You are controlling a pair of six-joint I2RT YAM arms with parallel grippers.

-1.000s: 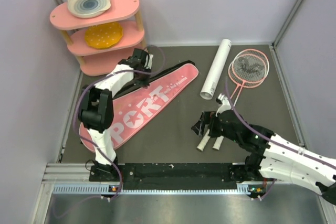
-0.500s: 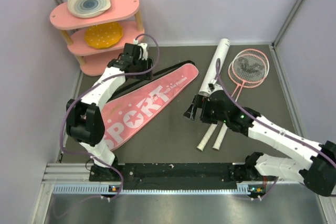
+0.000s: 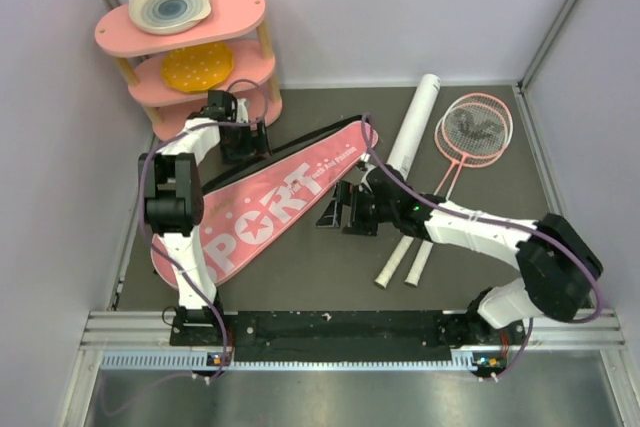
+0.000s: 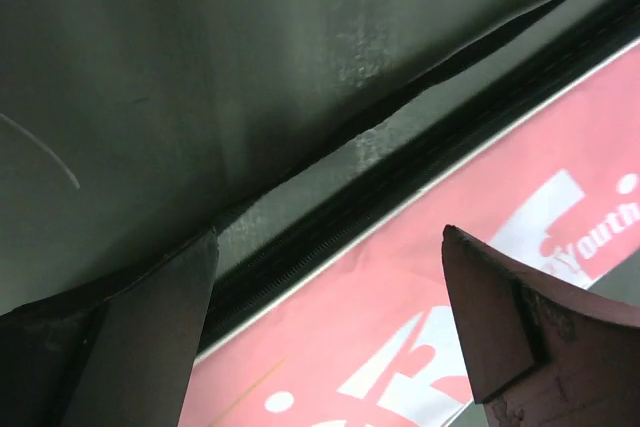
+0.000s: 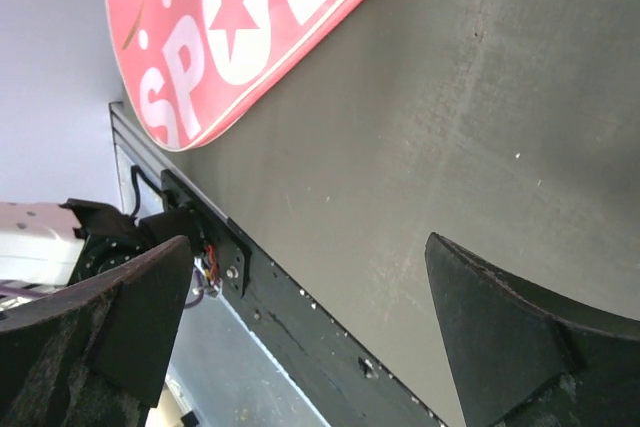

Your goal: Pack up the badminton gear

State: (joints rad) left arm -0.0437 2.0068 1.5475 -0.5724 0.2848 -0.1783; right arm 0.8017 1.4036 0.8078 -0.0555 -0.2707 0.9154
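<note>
At the far left stands the pink shelf with its plates, which is no part of the job. Just beside its foot, the left end effector hangs over the upper rim of the pink racket bag. The wrist view shows its fingers apart with nothing between them, straddling the black zip edge. The bag lies flat and slantwise across the dark worktop, and it looks closed, so the step in hand is probably getting it open. That thin, flat rim is the first hazard: a shallow pinch could slide off the zip, or lift the whole bag and drag it against the shelf. The right end effector hovers higher, just beside the bag's right edge, its fingers likewise apart and empty. A push from there could skew the bag under the left arm. Farther right, the white tube lies near the right arm, and the two rackets rest beyond it, their handles passing under that arm. A careless swing could roll the tube or scatter the rackets.
</note>
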